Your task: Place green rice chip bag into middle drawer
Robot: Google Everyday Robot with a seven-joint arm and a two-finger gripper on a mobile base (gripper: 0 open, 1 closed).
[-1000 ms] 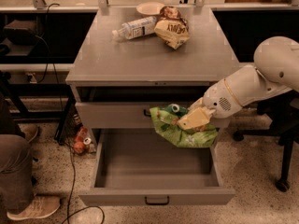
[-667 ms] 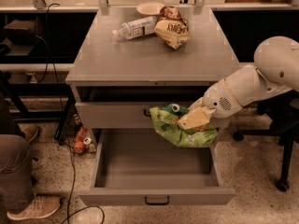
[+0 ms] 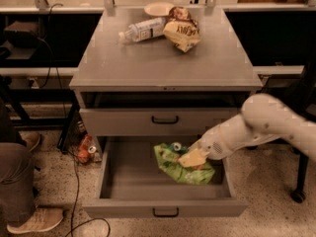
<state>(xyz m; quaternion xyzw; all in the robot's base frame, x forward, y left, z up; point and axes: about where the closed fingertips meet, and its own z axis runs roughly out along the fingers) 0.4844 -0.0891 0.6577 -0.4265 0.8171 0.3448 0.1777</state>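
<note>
The gripper (image 3: 194, 158) is clutching the green rice chip bag (image 3: 186, 171) inside the middle drawer (image 3: 163, 209), below the front-right corner of the tabletop (image 3: 163, 63); placing is nearly finishing; releasing is coming next.

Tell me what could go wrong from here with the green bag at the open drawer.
1. The gripper is on the green bag close to the right wall of the open drawer; pulling out, the arm may knock that wall.
2. The closed drawer sits just above the arm, so a straight lift might hit its front.
3. The bag is puffed up and crumpled; it might snag when the drawer shuts.
</note>
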